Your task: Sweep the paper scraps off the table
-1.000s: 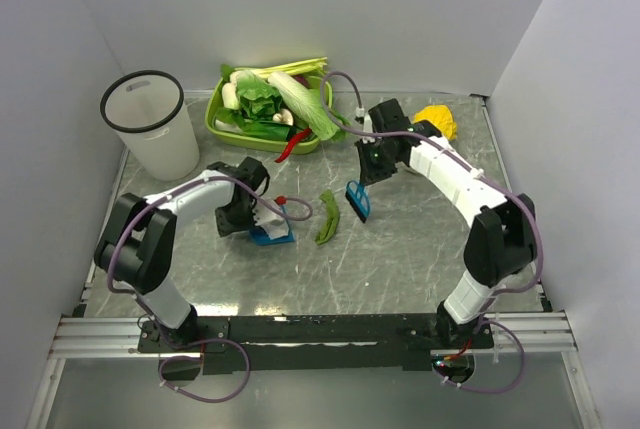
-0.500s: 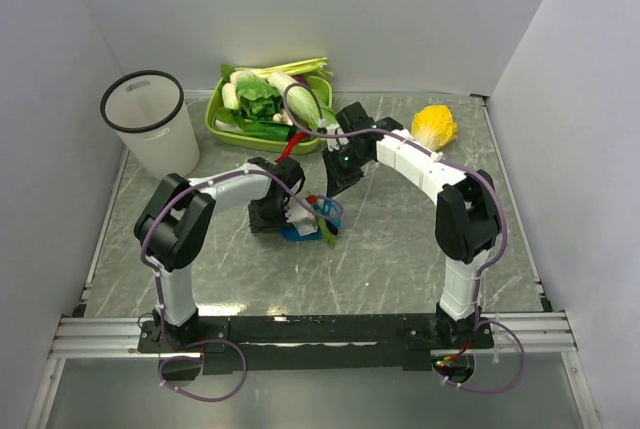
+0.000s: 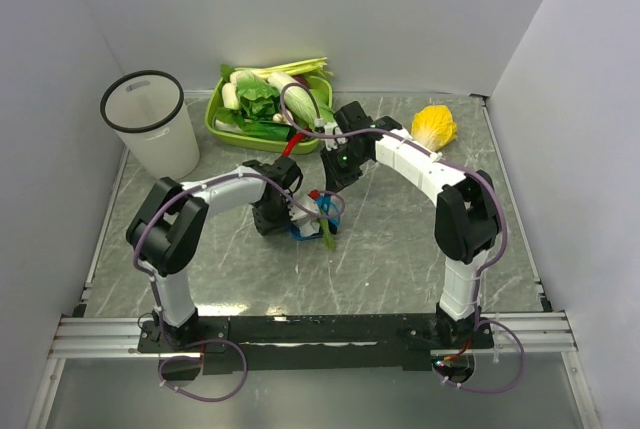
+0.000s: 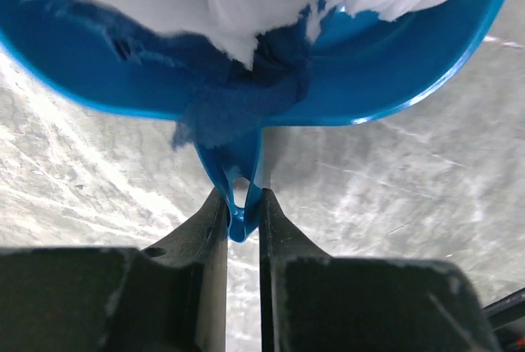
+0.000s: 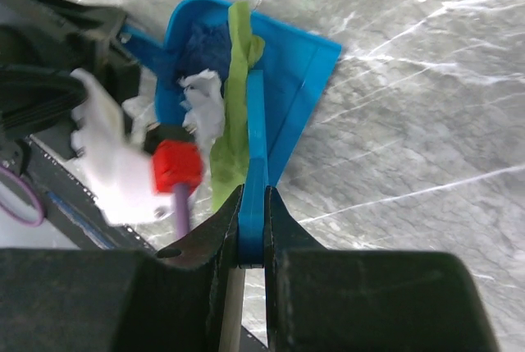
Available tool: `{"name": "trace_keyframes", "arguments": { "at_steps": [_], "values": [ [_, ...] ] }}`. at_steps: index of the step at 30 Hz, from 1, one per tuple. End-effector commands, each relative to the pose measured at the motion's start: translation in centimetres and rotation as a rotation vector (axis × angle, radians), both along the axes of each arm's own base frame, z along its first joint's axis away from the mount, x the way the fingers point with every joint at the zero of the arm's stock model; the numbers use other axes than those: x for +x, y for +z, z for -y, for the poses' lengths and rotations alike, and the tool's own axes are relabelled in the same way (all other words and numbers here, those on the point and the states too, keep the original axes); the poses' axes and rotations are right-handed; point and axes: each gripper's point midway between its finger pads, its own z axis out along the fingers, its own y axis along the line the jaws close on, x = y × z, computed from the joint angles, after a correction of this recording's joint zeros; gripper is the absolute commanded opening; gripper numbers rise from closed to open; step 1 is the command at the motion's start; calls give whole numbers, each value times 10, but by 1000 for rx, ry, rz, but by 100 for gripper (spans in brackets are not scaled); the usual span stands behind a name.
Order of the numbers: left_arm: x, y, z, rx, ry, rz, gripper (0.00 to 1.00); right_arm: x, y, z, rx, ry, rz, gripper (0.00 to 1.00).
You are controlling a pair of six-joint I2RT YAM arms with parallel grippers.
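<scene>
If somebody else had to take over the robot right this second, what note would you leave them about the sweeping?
The left gripper is shut on the handle of the dustpan, which is down on the table.
The right gripper is shut on the blue brush, at the pan's mouth.
The white scrap and dark blue scrap are in the pan. The green strip lies along the brush, its lower end seemingly off the pan.
Done: scraps mostly gathered; the top view shows no others.
Left: nudge the green strip fully in, then probably tip the pan into the white bin.
</scene>
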Motion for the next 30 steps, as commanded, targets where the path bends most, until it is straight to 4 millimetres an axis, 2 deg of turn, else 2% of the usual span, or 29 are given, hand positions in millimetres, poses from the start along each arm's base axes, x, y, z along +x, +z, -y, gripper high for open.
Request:
{"name": "trace_keyframes", "arguments": {
  "at_steps": [1,5,6,10,14,17,23,27,30],
  "values": [
    [0,17,19,-158,-8,38,1,21,46,1,10,-20,163,0],
    [-2,18,18,-204,1,36,1,24,72,2,23,6,247,0],
    [-3,18,18,-220,2,38,1,23,85,0,36,37,280,0],
    [-1,21,26,-292,2,57,1,9,115,-15,19,131,411,0],
    [3,30,33,-353,-9,107,1,0,121,-19,11,152,447,0],
    [5,34,37,-376,-19,126,1,5,118,-17,-5,128,460,0],
    [6,38,39,-392,-14,136,1,16,136,-17,-9,120,527,0],
    [8,40,37,-397,-8,162,1,20,160,-19,42,105,561,0],
    [9,42,36,-401,-1,176,1,12,181,-23,117,127,578,0]
  ]
}}
